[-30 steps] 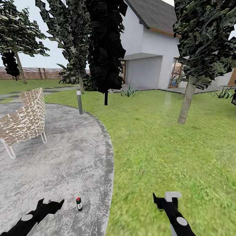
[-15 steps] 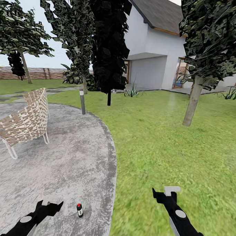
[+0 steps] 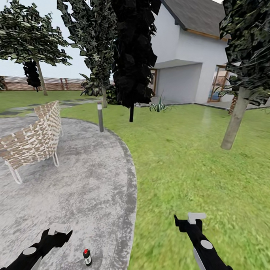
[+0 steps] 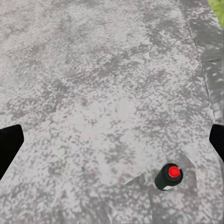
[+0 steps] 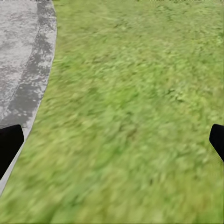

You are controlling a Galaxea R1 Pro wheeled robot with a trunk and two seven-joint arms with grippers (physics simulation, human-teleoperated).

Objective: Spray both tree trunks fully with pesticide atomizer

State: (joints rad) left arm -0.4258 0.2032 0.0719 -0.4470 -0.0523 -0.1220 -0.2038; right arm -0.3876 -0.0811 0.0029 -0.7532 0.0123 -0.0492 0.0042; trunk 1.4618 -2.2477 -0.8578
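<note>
The little dark spray bottle (image 3: 87,257) stands upright on the grey concrete floor (image 3: 81,175), its long axis vertical and its red cap pointing straight up. It sits just beside the left hand (image 3: 57,234), a little nearer the robot and toward the curved edge of the paving, not touching it. The left wrist view looks down on the bottle (image 4: 168,176) from above, so the red cap reads as a round dot. There the two dark fingertips (image 4: 9,144) sit at opposite edges of the picture, so the left hand (image 4: 112,142) is spread wide with nothing in it, and the bottle lies off to one side of the gap, closer to one fingertip than the other. All round the bottle the concrete is bare. A wicker chair (image 3: 31,141) stands well apart beyond the left hand, and a grey bollard (image 3: 100,116) farther still at the paving's edge. The right hand (image 3: 189,224) hangs over the grass lawn (image 3: 197,162), well apart from the bottle. In its own wrist view, which shows blurred grass and the rounded rim of the paving (image 5: 32,79), its fingertips (image 5: 9,144) also sit wide apart and empty. Beyond the right hand, a pale mottled tree trunk (image 3: 234,120) leans slightly out of open lawn, and another tree (image 3: 99,50) rises just behind the bollard.
</note>
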